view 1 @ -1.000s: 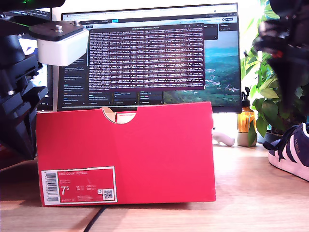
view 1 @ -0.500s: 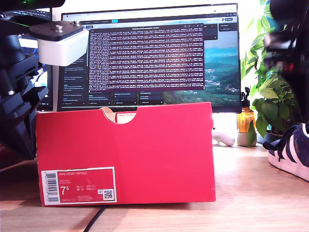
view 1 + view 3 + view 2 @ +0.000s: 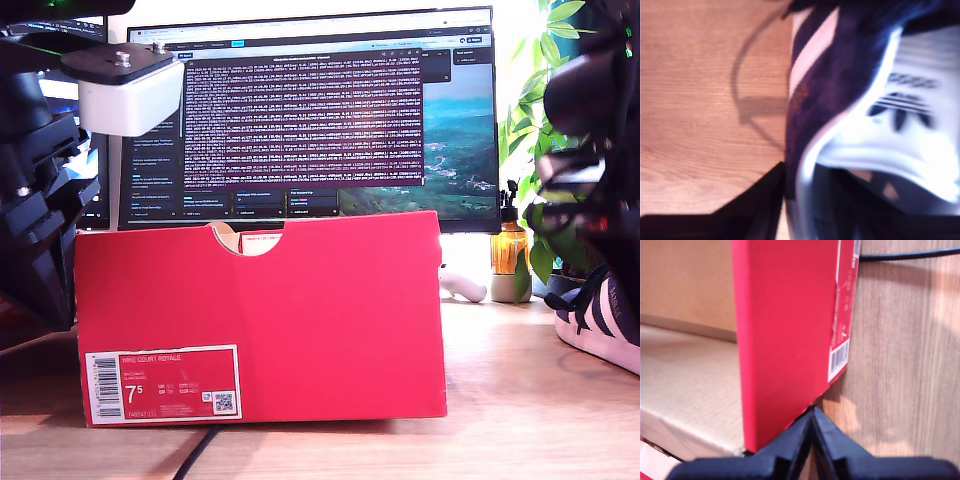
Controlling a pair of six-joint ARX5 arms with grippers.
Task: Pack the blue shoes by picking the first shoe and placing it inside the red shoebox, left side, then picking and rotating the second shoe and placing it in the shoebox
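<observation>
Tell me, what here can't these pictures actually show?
- Inside of the red shoebox: its front wall hides it in the exterior view; the first wrist view shows only a bare corner.
- Blue shoe: cut off at the exterior view's right edge, behind a blurred arm.
- My second pincer: grip blurred.

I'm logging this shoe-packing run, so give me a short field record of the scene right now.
shoebox: red shoebox upright on the wooden table, open top, barcode label facing the exterior view
box contents: none seen in the part the first wrist view shows
shoe: one blue shoe on the table at the exterior view's right, outside the box
first tool: my first gripper shut, beside the box wall
second tool: my second gripper at the shoe's collar; grip state unclear
background: monitor, plant
</observation>
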